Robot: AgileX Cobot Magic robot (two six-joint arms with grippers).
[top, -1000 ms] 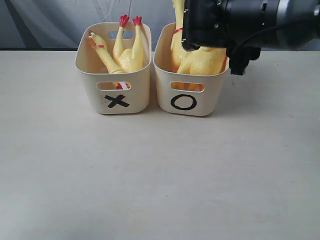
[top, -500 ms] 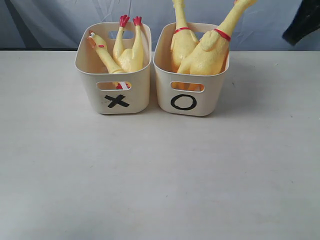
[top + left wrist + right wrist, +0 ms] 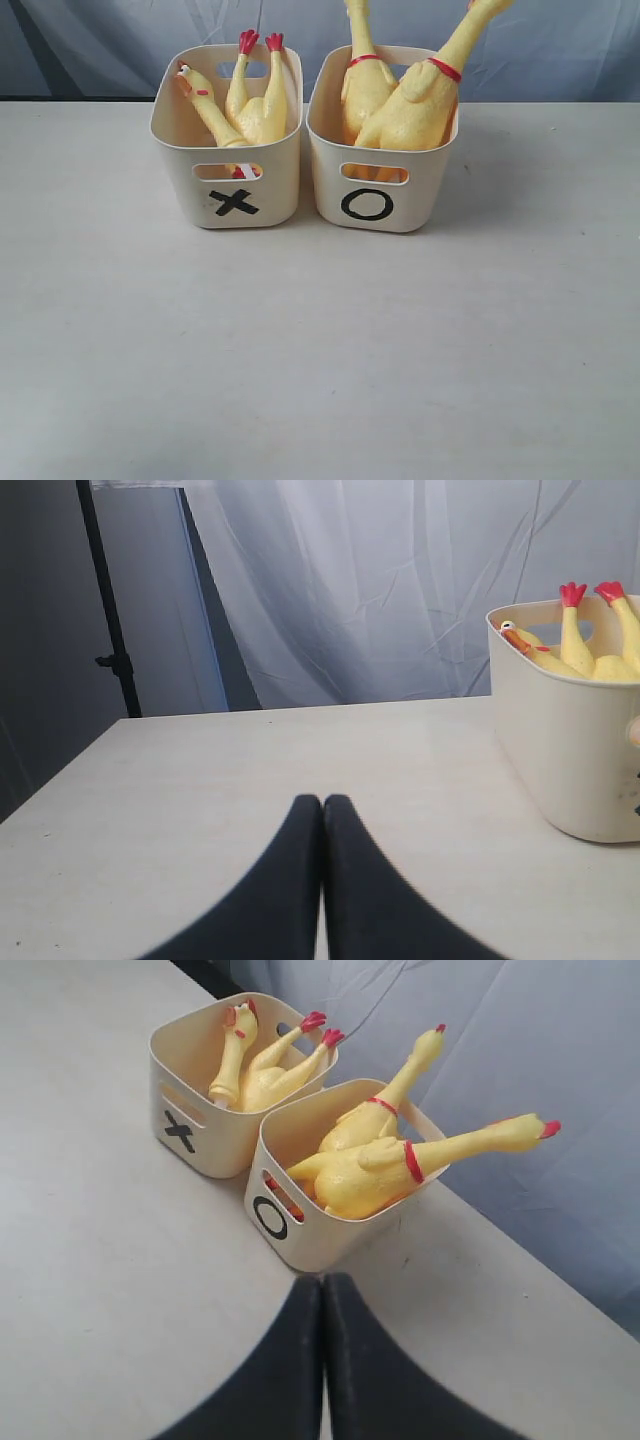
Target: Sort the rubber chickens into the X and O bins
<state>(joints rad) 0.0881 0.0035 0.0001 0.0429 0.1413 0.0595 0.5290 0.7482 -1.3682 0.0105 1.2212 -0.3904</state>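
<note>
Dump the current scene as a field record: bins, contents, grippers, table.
X bin: cream plastic rounded tub marked with a black X, left in exterior view
X bin contents: yellow rubber chicken, red feet up; second yellow chicken, head up, leaning beside it
O bin: matching cream tub marked with a black O, right beside it
O bin contents: whole yellow rubber chicken with red neck band; second whole chicken; necks stick out over rim
left gripper: shut, empty
right gripper: shut, empty
table: pale tabletop, no chicken on it in view

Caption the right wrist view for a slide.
Sorted: two chickens in O bin, two in X bin.
</note>
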